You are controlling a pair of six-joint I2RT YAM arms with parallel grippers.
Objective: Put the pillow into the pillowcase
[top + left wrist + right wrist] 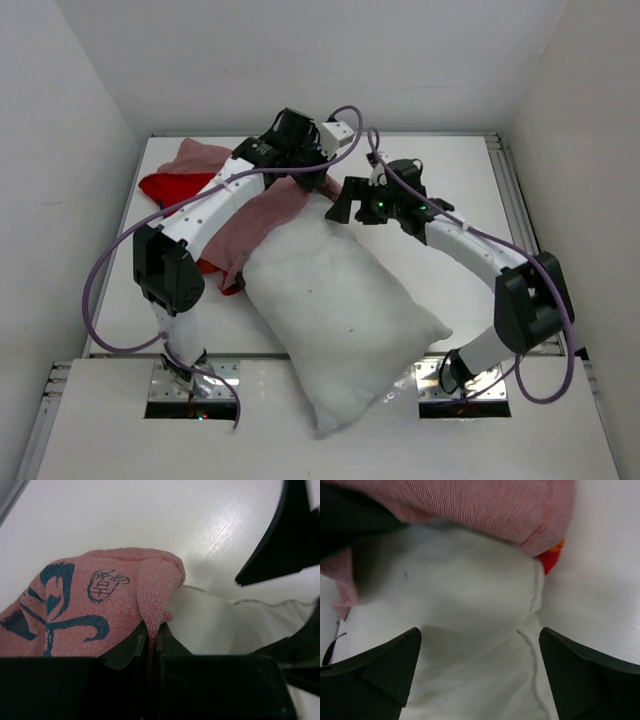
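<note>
The pillow (345, 310) lies slantwise across the white table (450, 170), its near corner hanging over the front edge between the 2 arm bases. Only its far end is under the pillowcase (268, 212), which is turned pale side up and bunched off to the left. The left gripper (152, 647) has its jaws pinched together on a fold of that pink cloth right at the pillow's edge. My guess is it's holding the mouth up so the cushion can go in. The right gripper (480, 640) hangs over the pillow's far end with its jaws wide apart and nothing between them, probably ready to grip or push the stuffing. There's a teal print with small lettering on the cloth, too muddled to read, and I see no brand.
</note>
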